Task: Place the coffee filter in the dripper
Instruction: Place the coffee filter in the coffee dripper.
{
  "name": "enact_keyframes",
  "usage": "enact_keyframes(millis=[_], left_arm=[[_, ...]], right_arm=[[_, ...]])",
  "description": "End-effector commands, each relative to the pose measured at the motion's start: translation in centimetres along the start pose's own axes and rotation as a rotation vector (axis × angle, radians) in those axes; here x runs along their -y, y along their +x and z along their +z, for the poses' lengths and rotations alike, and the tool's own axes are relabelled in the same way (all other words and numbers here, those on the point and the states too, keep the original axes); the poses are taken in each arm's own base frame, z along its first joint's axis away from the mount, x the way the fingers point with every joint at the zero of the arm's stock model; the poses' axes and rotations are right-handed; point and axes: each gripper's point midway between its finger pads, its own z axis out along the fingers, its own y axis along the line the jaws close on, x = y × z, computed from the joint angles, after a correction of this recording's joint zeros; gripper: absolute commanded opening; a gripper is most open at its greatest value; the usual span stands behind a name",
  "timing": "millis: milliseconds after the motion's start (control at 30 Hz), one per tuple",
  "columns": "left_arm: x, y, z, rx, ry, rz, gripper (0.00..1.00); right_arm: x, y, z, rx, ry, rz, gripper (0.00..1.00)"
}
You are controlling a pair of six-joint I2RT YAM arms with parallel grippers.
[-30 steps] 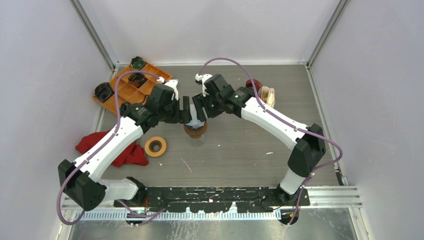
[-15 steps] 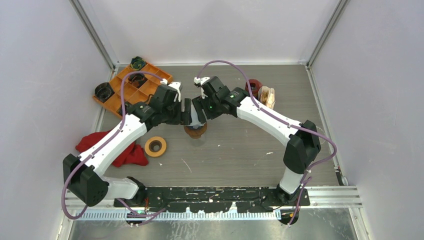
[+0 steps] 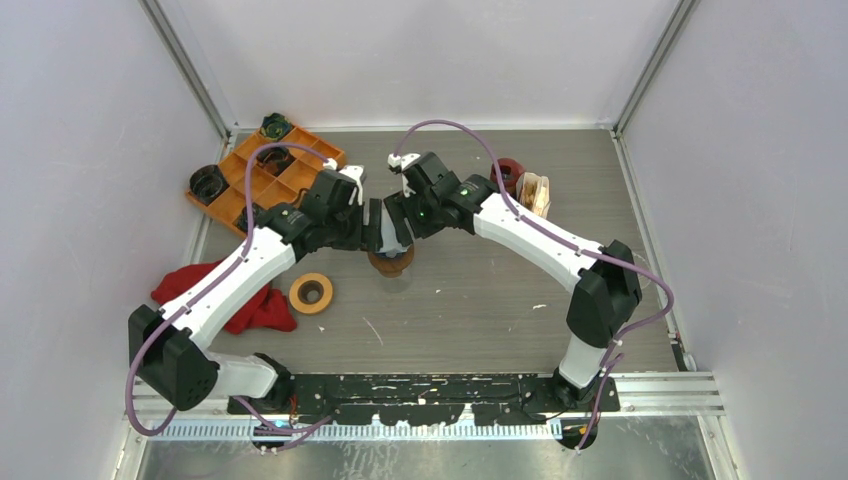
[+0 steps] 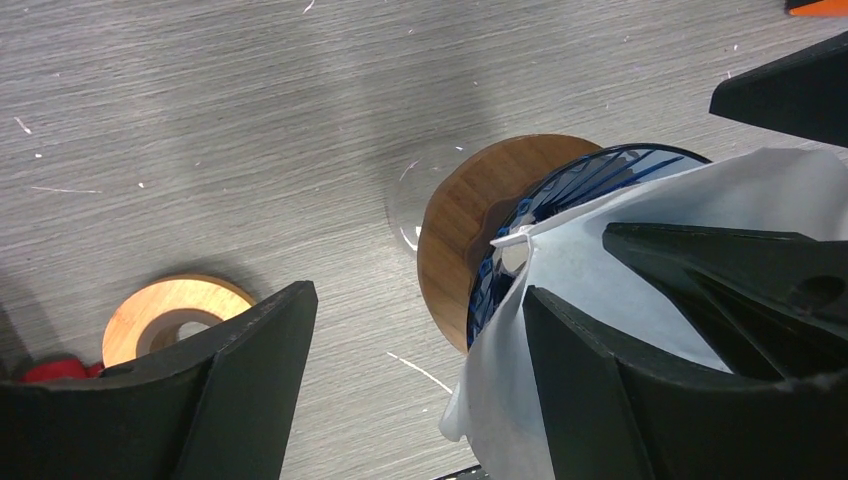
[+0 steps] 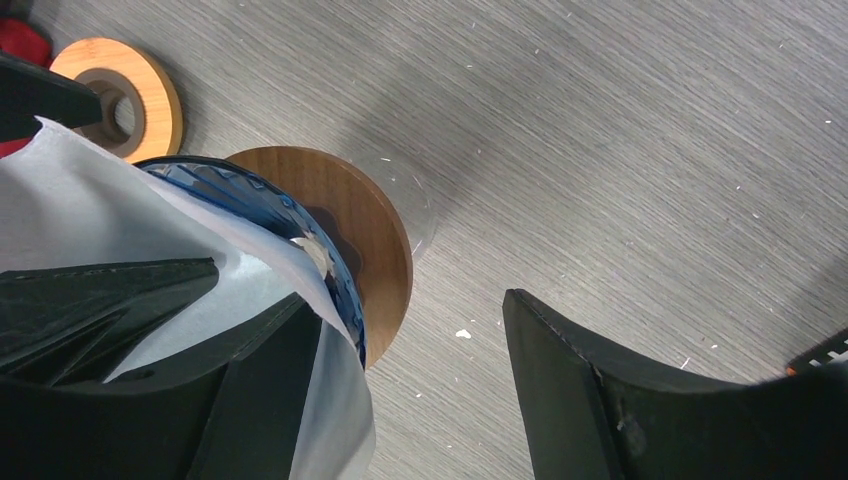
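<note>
The dripper (image 3: 390, 260), blue ribbed glass in a round wooden collar (image 4: 455, 235), stands mid-table. The white paper coffee filter (image 4: 570, 260) sits in its mouth, standing well above the blue rim (image 5: 330, 270). Both grippers meet over it from opposite sides. My left gripper (image 4: 418, 295) is open, its right finger (image 4: 610, 400) against the paper. My right gripper (image 5: 408, 298) is open too, with the filter (image 5: 90, 210) draped against its left finger (image 5: 260, 400). Each wrist view shows the other arm's finger lying on the paper. Neither gripper pinches anything between its fingers.
A wooden ring (image 3: 311, 293) lies left of the dripper, a red cloth (image 3: 245, 300) beyond it. An orange tray (image 3: 250, 185) with dark cups is at the back left. A dark red cup (image 3: 508, 170) and a wooden holder (image 3: 536, 192) stand back right.
The right arm has shifted a little to the left over the dripper, and the left arm has come down slightly. The left jaws have narrowed slightly. The filter stays between them.
</note>
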Motion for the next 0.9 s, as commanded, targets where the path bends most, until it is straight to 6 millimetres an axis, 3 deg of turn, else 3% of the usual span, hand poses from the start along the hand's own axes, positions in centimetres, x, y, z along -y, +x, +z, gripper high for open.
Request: enact_keyframes(millis=[0,433,767,867], left_arm=[[-0.1,-0.4,-0.1,0.009,-0.001,0.01,0.78],[0.4,-1.7,-1.3,0.053,0.021,0.006,0.79],[1.0,-2.5,-2.2,0.087,0.048,-0.007,0.82],[1.3,-3.4,-3.9,0.14,0.071,-0.017,0.83]], right_arm=[[-1.1,-3.9,-4.2,0.145,-0.045,-0.008,0.73],[-0.5,-4.3,-6.2,0.189,-0.035,0.004,0.73],[-0.5,-3.2,-5.9,0.158,-0.04,0.0,0.73],[-0.5,-3.2,-6.0,0.159,-0.043,0.001,0.73]])
